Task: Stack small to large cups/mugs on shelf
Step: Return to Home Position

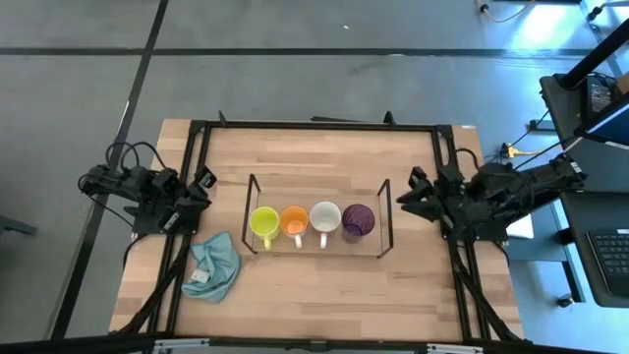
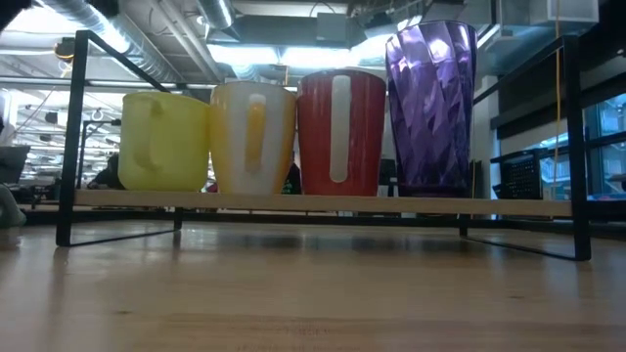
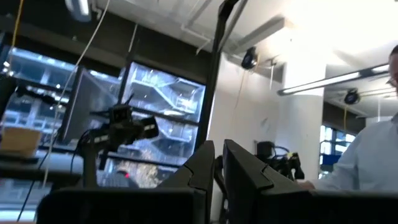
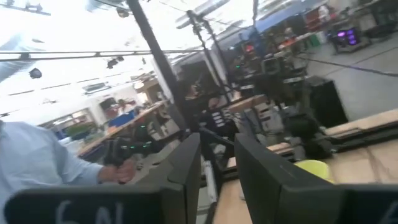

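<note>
Four cups stand upright in a row on the black wire shelf (image 1: 384, 212) at the middle of the table. From the table's left they are a yellow-green mug (image 1: 263, 223) (image 2: 164, 142), a mug orange inside (image 1: 294, 221) and pale outside (image 2: 252, 137), a mug white inside (image 1: 324, 218) and red outside (image 2: 340, 132), and the taller purple cup (image 1: 358, 220) (image 2: 430, 103). Their bases rest on the shelf's pale board (image 2: 323, 203). My left gripper (image 1: 203, 181) (image 3: 217, 177) waits shut at the table's left edge. My right gripper (image 1: 411, 191) (image 4: 217, 171) waits open at the right edge, clear of the shelf.
A light blue cloth (image 1: 213, 267) lies crumpled on the table near the left front corner. The black table frame (image 1: 314, 125) runs around the tabletop. Bare wood lies in front of and behind the shelf. A person in a pale shirt (image 3: 367, 165) stands in the room beyond.
</note>
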You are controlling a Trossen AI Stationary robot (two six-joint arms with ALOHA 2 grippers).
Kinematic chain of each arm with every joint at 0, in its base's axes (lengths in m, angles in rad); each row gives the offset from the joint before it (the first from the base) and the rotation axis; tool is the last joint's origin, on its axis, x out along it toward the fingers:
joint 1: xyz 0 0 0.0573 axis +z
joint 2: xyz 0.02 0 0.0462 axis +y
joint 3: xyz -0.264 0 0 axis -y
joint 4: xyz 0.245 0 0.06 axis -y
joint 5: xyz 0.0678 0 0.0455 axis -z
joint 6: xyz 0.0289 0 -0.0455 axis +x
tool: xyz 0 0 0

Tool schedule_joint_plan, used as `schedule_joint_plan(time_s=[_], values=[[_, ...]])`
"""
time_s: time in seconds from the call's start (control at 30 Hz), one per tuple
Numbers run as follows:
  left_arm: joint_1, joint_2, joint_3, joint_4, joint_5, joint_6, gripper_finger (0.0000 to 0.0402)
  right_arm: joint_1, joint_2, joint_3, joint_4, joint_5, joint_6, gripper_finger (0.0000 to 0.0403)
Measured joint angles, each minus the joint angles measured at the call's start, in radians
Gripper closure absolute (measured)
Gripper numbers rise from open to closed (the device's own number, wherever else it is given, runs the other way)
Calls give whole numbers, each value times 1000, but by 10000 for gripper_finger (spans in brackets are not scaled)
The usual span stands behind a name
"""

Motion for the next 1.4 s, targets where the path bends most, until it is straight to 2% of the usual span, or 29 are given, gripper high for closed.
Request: schedule_joint_plan(time_s=[0.37, 0.63, 1.0, 1.13, 1.27, 1.4], values=[[53, -58, -107, 3, -20, 3, 372, 0, -117, -130, 32, 1, -32, 302], [95, -59, -153, 6, -5, -54, 372, 0, -125, -192, 47, 48, -45, 302], [128, -59, -167, -53, 0, -71, 372, 0, -131, -232, 98, 51, -24, 302], [132, -59, -167, -97, -1, -78, 372, 0, -131, -232, 73, 52, -83, 302], [132, -59, -167, -157, -1, -86, 372, 0, -139, -232, 36, 52, -214, 302], [132, -59, -167, -183, -1, -110, 372, 0, -155, -232, 19, 52, -204, 302]])
